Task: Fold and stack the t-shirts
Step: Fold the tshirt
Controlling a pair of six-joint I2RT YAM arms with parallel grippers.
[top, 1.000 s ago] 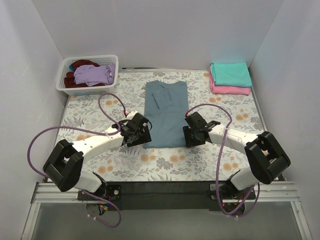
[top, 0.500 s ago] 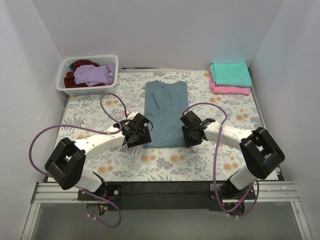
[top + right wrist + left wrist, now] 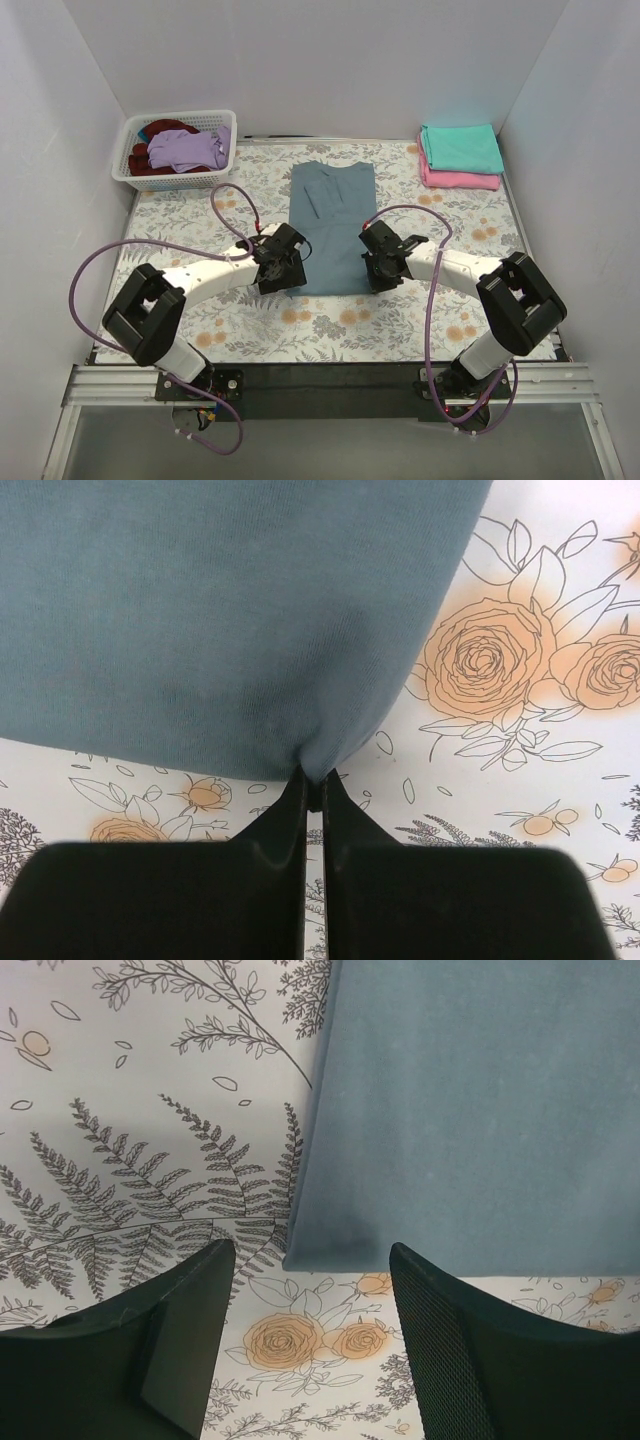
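Observation:
A slate blue-grey t-shirt lies folded into a long strip in the middle of the floral table. My right gripper is shut on its near right corner, pinching the hem into a small peak. At the near left corner my left gripper stands open just short of the hem, nothing between its fingers. Folded teal and pink t-shirts are stacked at the back right. Lilac and dark red t-shirts lie crumpled in the basket.
The white lattice basket stands at the back left corner. White walls close in the table on three sides. Purple cables loop from both arms over the tablecloth.
My right gripper has shut on the shirt's near right corner. Both grippers have moved in towards the shirt's near edge, and the left one has narrowed slightly.

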